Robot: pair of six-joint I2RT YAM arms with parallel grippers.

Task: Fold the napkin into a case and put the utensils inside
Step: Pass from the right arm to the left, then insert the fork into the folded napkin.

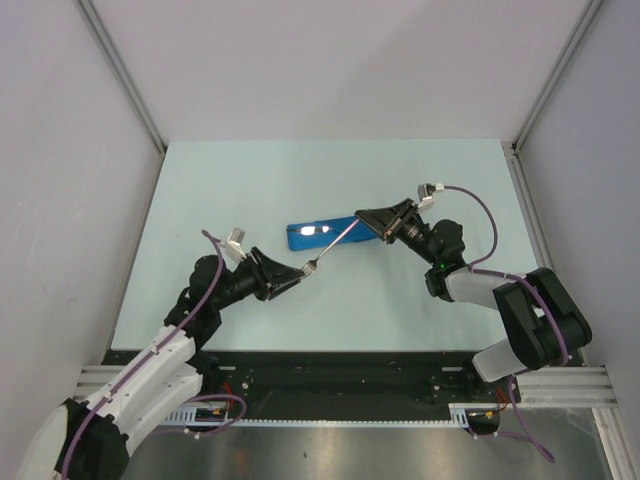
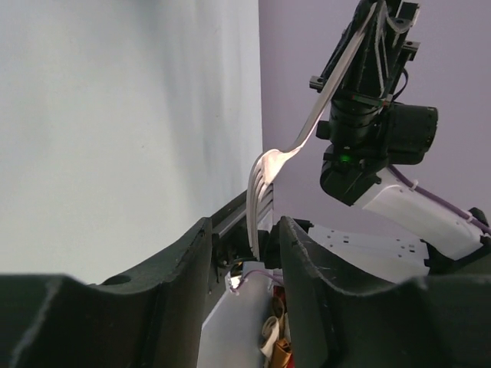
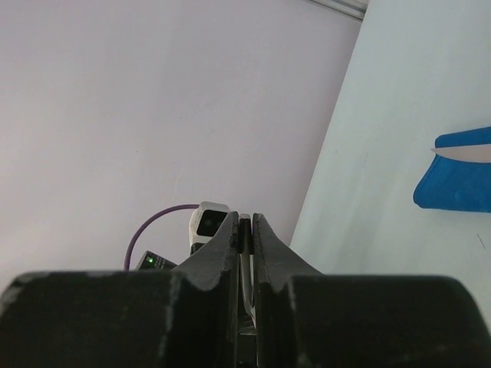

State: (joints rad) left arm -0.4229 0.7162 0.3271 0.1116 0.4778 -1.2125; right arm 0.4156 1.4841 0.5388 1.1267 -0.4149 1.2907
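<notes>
Right end effector [image 1: 362,220] gripped the fork [image 1: 335,242] by its handle, tines between the spread fingers of the left end effector [image 1: 300,271], near the case [image 1: 300,239] on the bench [image 1: 250,180]; handover stage, apparently, next needing the left to close on the tines and the right to let go.

Robotics lab test cell, viewed from above: pale mint table [image 1: 250,180] walled by blank grey panels [image 1: 330,60] at 9, 12 and 3 o'clock, framed with bare aluminium posts [image 1: 120,70]. At 6 o'clock, an aluminium rail [image 1: 575,381] anchoring the left arm [image 1: 160,370] and right arm [image 1: 530,320] (purple cable [image 3: 157,215] looped in the open, green status light [image 2: 341,159] glowing).
</notes>
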